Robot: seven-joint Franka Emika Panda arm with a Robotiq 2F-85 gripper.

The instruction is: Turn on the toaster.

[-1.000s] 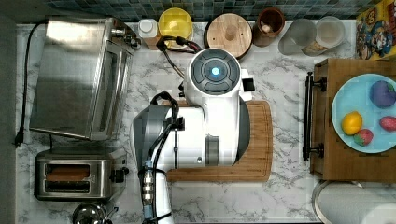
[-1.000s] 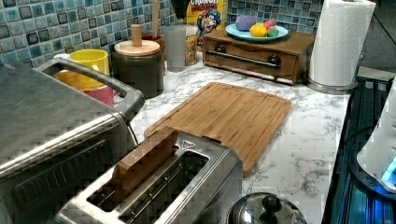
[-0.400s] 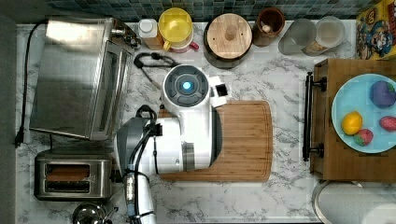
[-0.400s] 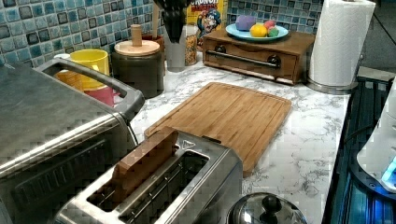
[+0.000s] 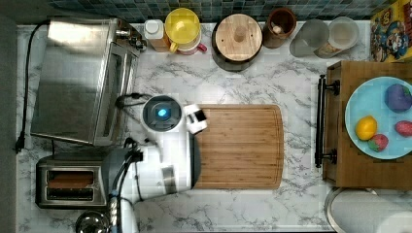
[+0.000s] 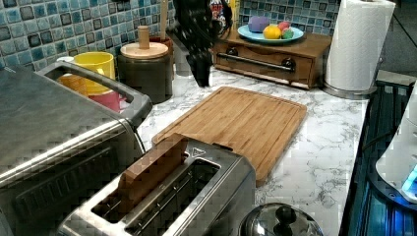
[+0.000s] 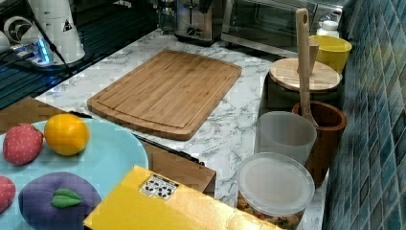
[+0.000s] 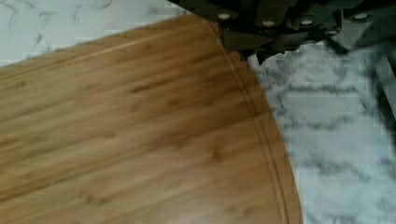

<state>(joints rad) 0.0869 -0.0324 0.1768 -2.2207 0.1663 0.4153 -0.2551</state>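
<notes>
The toaster [image 5: 72,184] is sitting at the lower left corner of the top view, on the tabletop [image 5: 252,82] just below the toaster oven [image 5: 77,80], with a brown slice standing in one slot [image 6: 152,169]. The gripper [image 6: 199,69] is hanging over the far corner of the cutting board [image 5: 238,145], well apart from the toaster; the jaws are together.

The risk, as I judge it: the lever is sitting on the toaster's end face, close to the oven and to a lidded pot [image 6: 280,223], so a sideways approach could be knocking either one. A glancing push could also be sliding the light toaster instead of latching it.

A plate [image 5: 374,116] is holding toy fruit. A brown cup [image 7: 323,129] is holding a wooden spoon [image 7: 302,57]. A lidded clear tub [image 7: 275,189] is holding something crumbly, and the frosted cup [image 7: 286,136] is looking empty.
</notes>
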